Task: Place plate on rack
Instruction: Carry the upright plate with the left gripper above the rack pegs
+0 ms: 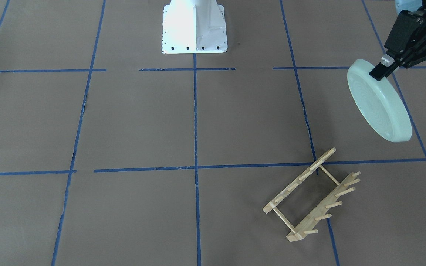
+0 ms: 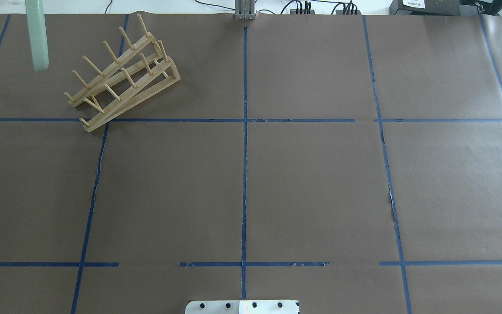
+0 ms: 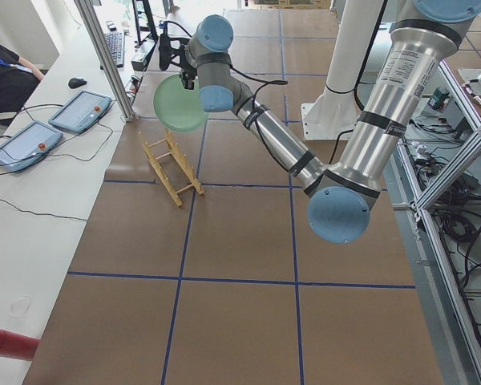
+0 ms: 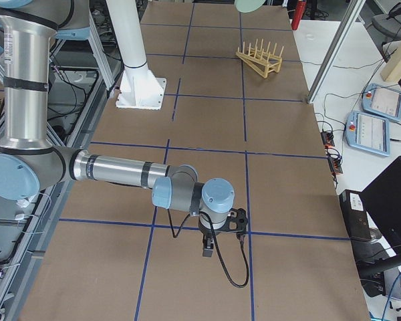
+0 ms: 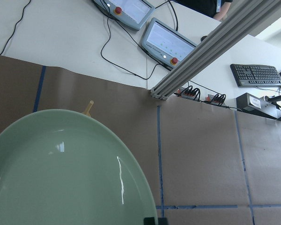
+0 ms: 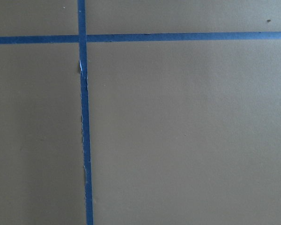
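My left gripper [image 1: 381, 68] is shut on the rim of the pale mint-green plate [image 1: 379, 101] and holds it tilted on edge in the air. The plate hangs above and beside the wooden rack [image 1: 311, 195], apart from it. In the overhead view the plate [image 2: 37, 37] shows edge-on, left of the rack [image 2: 122, 74]. In the left wrist view the plate [image 5: 61, 173] fills the lower left, with one rack peg [image 5: 88, 108] just past its rim. My right gripper [image 4: 210, 251] hangs low over bare table far from the rack; I cannot tell whether it is open or shut.
The white robot base [image 1: 194, 27] stands at the table's middle edge. Beyond the rack's side of the table stand an aluminium post [image 3: 108, 60] and a desk with teach pendants [image 3: 56, 124]. Blue tape lines cross the brown paper.
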`<state>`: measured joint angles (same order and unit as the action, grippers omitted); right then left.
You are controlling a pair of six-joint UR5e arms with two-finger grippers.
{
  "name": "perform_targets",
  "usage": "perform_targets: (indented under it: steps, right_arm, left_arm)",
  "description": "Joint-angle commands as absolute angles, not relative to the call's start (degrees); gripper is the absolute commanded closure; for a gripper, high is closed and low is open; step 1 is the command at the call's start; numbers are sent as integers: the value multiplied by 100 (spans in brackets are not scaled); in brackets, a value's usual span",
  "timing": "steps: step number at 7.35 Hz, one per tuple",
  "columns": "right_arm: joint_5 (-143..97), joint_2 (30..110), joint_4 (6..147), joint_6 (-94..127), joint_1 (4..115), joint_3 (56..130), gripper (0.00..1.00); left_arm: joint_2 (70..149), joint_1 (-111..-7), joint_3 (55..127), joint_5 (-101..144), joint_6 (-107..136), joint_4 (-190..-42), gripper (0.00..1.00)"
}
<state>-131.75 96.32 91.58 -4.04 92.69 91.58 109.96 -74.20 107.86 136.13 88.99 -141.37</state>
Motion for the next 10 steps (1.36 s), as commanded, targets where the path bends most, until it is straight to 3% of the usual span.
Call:
perform_targets:
  steps: [1,3,6,10]
  right_arm:
    - [-13175,9633,9158,-404,9264,9158,0]
    - [-13175,9633,9158,-404,9272,9158,0]
    - [-13175,9633,9158,-404,9272,9167,0]
    - [-13175,9633,9158,-404,9272,9158,0]
  left_arm:
    - [10863,-7383,9804,13022,10794,-16795,100]
    - [10863,-7191,9624,12044,11223,-17191,100]
    - [11020,-6014,9196,10557,11558,-17902,100]
    - [11706,-5968,8158,10222,11514,-18008,100]
